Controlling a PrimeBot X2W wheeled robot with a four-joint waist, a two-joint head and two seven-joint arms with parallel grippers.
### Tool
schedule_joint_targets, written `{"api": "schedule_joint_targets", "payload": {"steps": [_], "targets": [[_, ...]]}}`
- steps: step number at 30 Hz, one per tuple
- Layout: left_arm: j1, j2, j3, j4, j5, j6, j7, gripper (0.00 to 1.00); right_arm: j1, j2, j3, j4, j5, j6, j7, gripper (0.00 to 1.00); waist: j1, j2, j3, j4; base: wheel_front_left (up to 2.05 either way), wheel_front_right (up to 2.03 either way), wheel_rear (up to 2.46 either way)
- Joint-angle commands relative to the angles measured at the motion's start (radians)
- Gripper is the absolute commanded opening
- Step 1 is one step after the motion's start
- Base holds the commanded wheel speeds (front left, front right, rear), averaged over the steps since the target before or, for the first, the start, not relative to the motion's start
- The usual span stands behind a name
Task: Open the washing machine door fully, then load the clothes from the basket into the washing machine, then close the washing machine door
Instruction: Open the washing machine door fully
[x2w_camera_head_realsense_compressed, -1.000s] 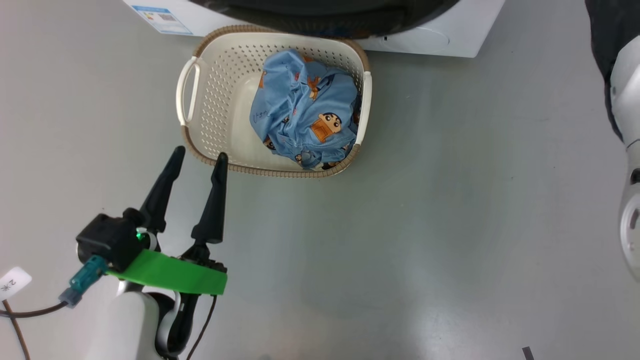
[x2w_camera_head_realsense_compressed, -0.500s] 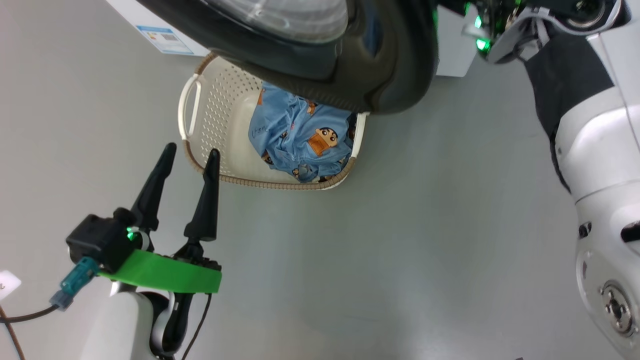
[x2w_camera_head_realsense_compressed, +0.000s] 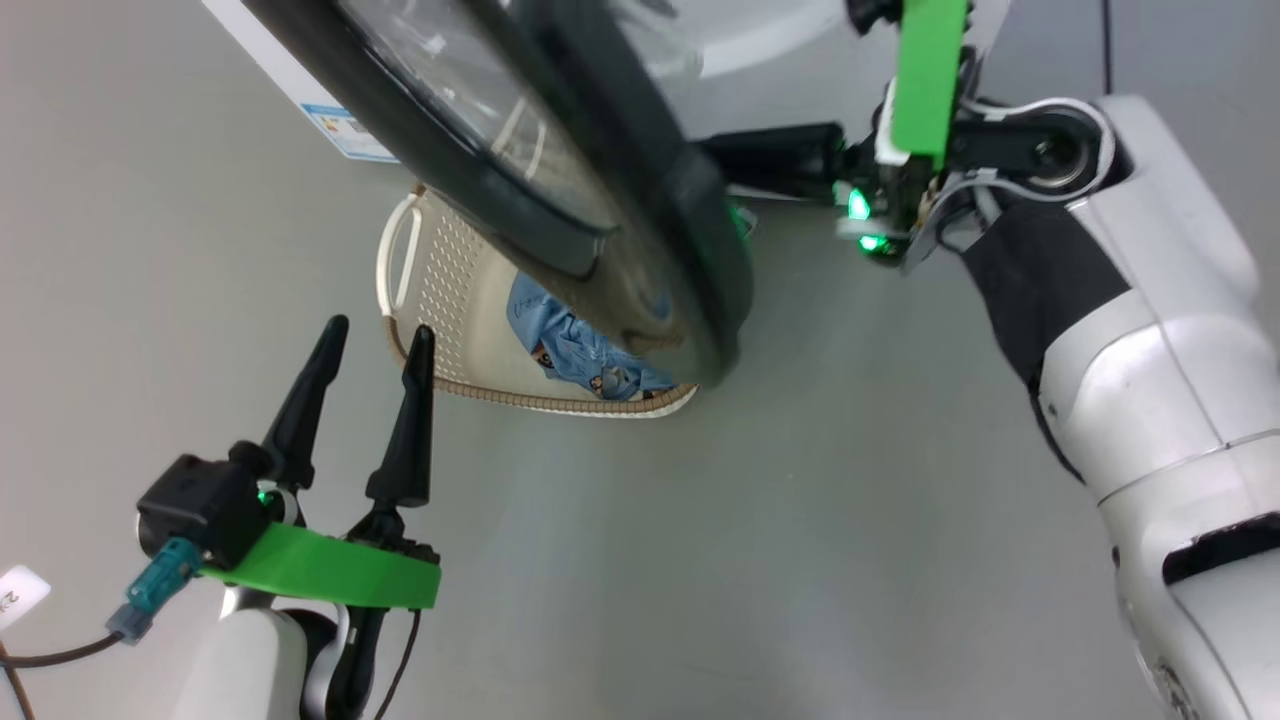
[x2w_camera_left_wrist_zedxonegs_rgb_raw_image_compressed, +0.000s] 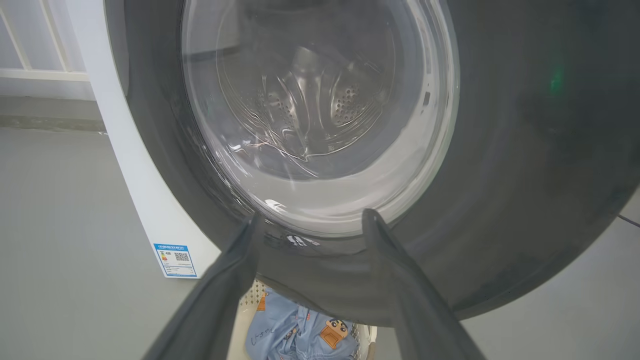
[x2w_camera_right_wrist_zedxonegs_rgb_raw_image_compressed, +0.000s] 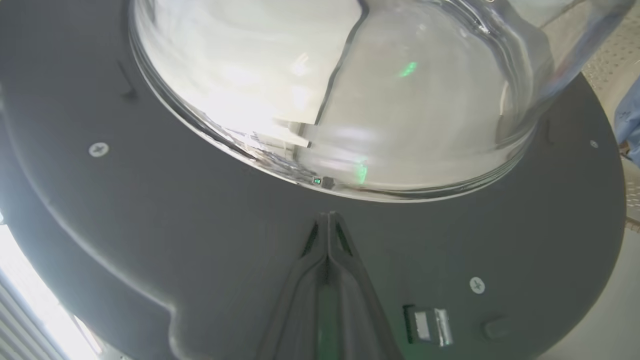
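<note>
The washing machine door (x2w_camera_head_realsense_compressed: 690, 260) has swung a good way out in the last second. Then only its dark edge showed above the basket (x2w_camera_head_realsense_compressed: 440, 290); now it hangs out over it, though the robot's head has shifted too. The right gripper (x2w_camera_right_wrist_zedxonegs_rgb_raw_image_compressed: 327, 220) is doing the work: its fingers are pinched tight together with nothing between them, tips laid against the door's grey inner face just under the glass window (x2w_camera_right_wrist_zedxonegs_rgb_raw_image_compressed: 350, 100). I'd say the first step is well under way but not finished, as the door looks only partly open.

The basket sits on the floor right in front of the washing machine (x2w_camera_left_wrist_zedxonegs_rgb_raw_image_compressed: 145, 190), and the clothes (x2w_camera_head_realsense_compressed: 585, 350) lie bunched in its right half — blue printed fabric, half hidden by the door. The left gripper (x2w_camera_head_realsense_compressed: 378, 328) waits near the basket's near-left corner, fingers spread wide and empty. Through the glass the drum (x2w_camera_left_wrist_zedxonegs_rgb_raw_image_compressed: 310, 100) looks bare — no loading yet.
</note>
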Motion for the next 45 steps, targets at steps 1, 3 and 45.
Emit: {"api": "schedule_joint_targets", "payload": {"steps": [1,3,45], "targets": [[0.016,0.029,0.035,-0.023,0.007,-0.003,-0.006,1.0,0.022,0.04,0.042,-0.042,0.038,0.003,0.011,0.0,0.0001,0.0,-0.013,0.007,0.0,0.0,0.0],[0.02,0.028,0.033,-0.021,0.008,-0.003,-0.006,1.0,0.04,0.04,0.095,-0.059,0.085,0.003,0.004,0.0,0.0001,0.0,-0.025,0.01,0.0,0.0,0.0],[0.152,0.051,0.153,-0.017,0.035,-0.003,-0.006,1.0,0.333,-0.092,0.524,-0.339,0.544,0.003,-0.404,0.0,0.0001,0.0,-0.22,-0.128,0.0,0.0,0.0]]}}
